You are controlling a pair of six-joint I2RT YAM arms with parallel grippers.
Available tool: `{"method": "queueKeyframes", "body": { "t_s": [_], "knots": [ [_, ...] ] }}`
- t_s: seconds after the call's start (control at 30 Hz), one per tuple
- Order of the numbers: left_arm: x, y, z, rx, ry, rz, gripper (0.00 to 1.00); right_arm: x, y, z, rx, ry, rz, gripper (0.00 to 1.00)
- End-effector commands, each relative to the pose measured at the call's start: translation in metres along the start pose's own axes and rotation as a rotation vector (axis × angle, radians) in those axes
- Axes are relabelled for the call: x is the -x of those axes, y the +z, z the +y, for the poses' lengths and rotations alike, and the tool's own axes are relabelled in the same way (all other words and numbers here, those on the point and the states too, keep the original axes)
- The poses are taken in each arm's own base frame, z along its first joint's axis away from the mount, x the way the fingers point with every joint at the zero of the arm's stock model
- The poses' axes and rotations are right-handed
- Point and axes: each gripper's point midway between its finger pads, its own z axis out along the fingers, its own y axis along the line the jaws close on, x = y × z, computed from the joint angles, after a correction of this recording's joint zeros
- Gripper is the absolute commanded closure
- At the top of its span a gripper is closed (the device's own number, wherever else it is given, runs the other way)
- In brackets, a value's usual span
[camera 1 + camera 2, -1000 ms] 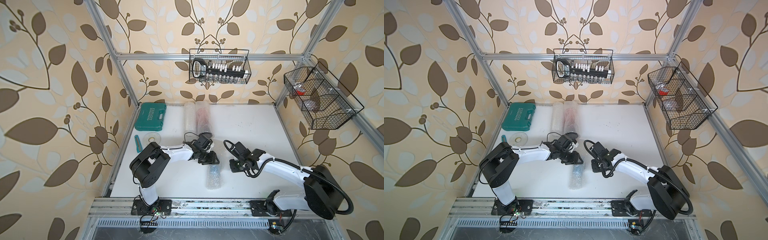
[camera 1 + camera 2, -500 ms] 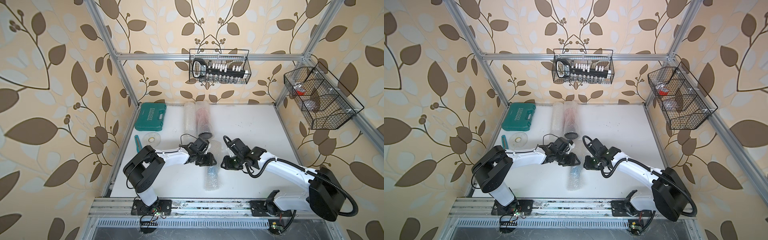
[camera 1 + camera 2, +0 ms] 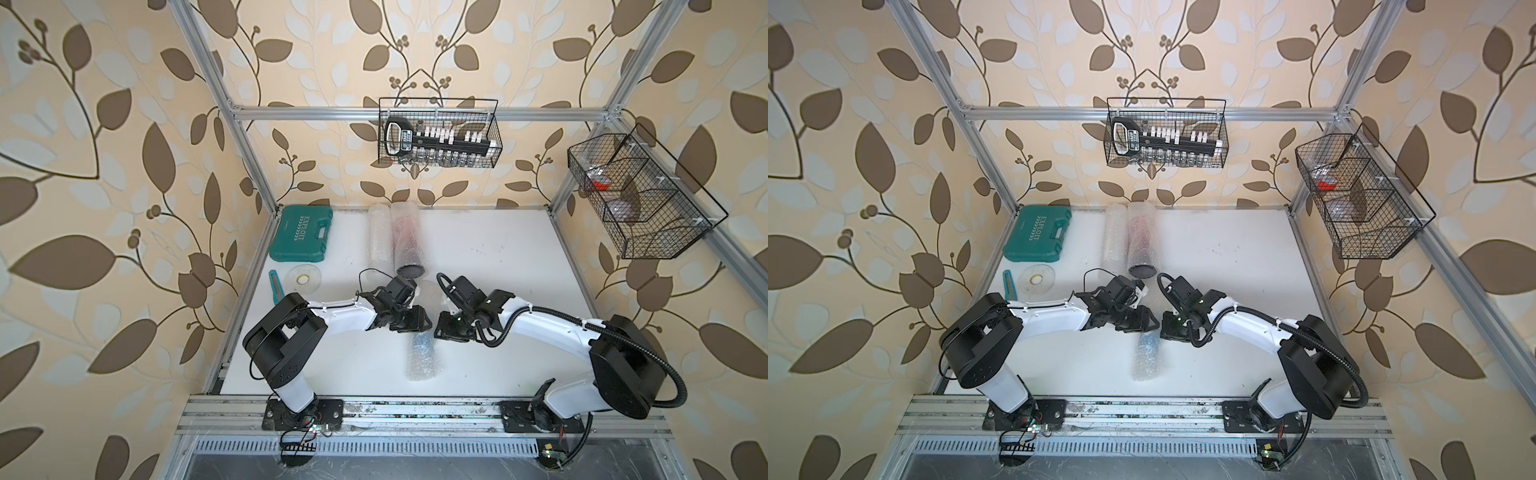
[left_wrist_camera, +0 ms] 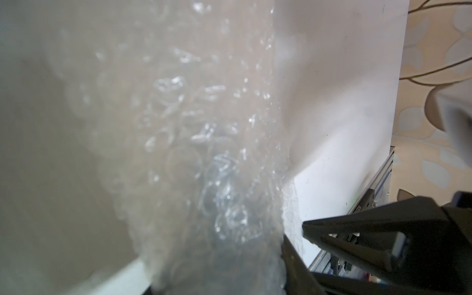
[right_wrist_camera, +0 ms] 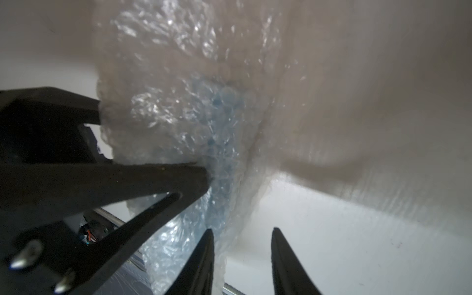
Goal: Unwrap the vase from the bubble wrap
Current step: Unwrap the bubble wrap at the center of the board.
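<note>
A roll of bubble wrap [image 3: 420, 357] lies at the front middle of the white table [image 3: 498, 257]. The vase shows only as a bluish shape [image 5: 217, 122] through the wrap. My left gripper [image 3: 417, 323] is shut on the roll's far end, and in the left wrist view [image 4: 217, 265] the wrap fills the space between its jaws. Just right of the roll, my right gripper [image 3: 441, 330] stands open. In the right wrist view [image 5: 241, 229] a loose edge of the wrap [image 5: 229, 245] hangs beside one of its fingers [image 5: 201, 260], and the rest of the gap holds nothing.
Two more bubble-wrap rolls [image 3: 380, 241] lie at the back, one with a dark reddish thing inside [image 3: 406, 237]. A green tool case [image 3: 301, 235], a disc [image 3: 303, 278] and a teal cutter [image 3: 274, 284] sit at the left. Wire baskets [image 3: 438, 133] [image 3: 640, 199] hang on the frame.
My right gripper has moved left up to the roll and its jaws have widened. My left gripper has shifted a little toward the front, still on the wrap.
</note>
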Motion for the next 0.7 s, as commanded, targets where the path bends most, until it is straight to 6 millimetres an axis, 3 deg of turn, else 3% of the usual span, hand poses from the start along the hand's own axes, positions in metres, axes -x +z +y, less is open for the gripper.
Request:
{"method": "queueKeyframes", "body": {
  "t_s": [0.0,0.23,0.67],
  "knots": [
    [-0.01,0.001,0.037,0.138,-0.027,0.004,0.67,0.003,0.001,0.009,0.012,0.002,0.006,0.64],
    [-0.012,0.004,0.039,0.142,-0.033,0.013,0.67,-0.008,0.013,-0.004,-0.043,-0.007,0.064,0.69],
    [-0.017,0.01,0.049,0.166,-0.061,0.023,0.67,-0.02,0.026,0.005,-0.012,-0.086,0.161,0.69]
  ]
}}
